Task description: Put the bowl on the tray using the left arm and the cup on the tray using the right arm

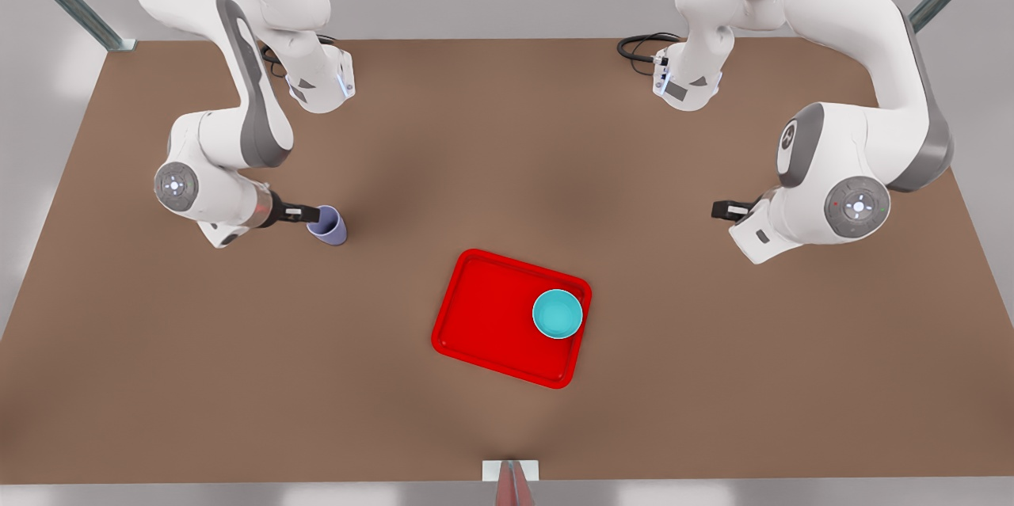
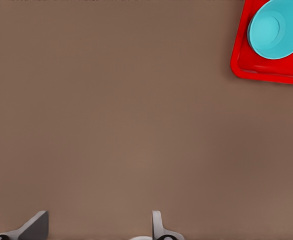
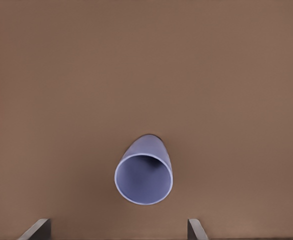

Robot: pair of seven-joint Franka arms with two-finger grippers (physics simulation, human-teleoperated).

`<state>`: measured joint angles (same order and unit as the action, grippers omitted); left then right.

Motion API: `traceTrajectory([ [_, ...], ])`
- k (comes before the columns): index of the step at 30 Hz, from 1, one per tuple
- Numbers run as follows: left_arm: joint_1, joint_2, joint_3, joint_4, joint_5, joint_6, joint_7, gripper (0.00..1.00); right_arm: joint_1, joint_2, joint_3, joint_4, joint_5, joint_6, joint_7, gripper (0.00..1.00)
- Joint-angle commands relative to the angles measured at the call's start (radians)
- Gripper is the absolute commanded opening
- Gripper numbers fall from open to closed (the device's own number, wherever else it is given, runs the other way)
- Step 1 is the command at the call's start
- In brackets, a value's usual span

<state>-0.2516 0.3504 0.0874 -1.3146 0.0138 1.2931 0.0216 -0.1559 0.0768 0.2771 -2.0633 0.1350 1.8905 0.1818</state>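
Brown surface (image 1: 507, 173): two white arms reach in from the far edge. The red tray (image 1: 483, 316) lies near the middle, slightly toward the near edge. The turquoise bowl (image 1: 558, 313) is already set upright inside it, by the corner on the front view's right; that half of the task is judged done.

The left gripper (image 1: 722, 210), on the front view's right, hangs over bare surface well apart from the tray, jaws wide and empty; this arm waits.

The right gripper (image 1: 310, 214), on the front view's left, is poised just above the lavender cup (image 1: 328, 225), jaws wide, nothing held. The cup stands upright on the surface, well apart from the tray.

Step in hand, as judged: grasping the cup. The cup is best centred between the fingertips (image 3: 36, 230) before descent. A tapered wall may slip; a low grip and gentle closing are advised, so the cup is not tipped.
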Motion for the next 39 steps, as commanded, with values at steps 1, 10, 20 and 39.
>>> traceTrajectory([
  [1, 0.000, -0.001, 0.000, 0.000, 0.000, 0.000, 0.000, 1.00, 0.001, 0.000, 0.001, 0.000, 0.000, -0.001, 0.001, 1.00],
  [10, 0.000, 0.002, 0.000, 0.000, 0.000, 0.000, 0.000, 1.00, -0.028, 0.070, -0.016, -0.083, -0.012, 0.127, -0.015, 0.99],
  [20, 0.000, 0.004, -0.002, 0.000, 0.000, 0.002, 0.000, 1.00, -0.042, 0.069, -0.016, -0.129, -0.100, 0.232, -0.018, 0.99],
  [39, 0.000, 0.018, 0.000, 0.000, 0.000, 0.003, 0.000, 1.00, 0.010, 0.020, 0.008, -0.276, -0.081, 0.352, -0.010, 1.00],
])
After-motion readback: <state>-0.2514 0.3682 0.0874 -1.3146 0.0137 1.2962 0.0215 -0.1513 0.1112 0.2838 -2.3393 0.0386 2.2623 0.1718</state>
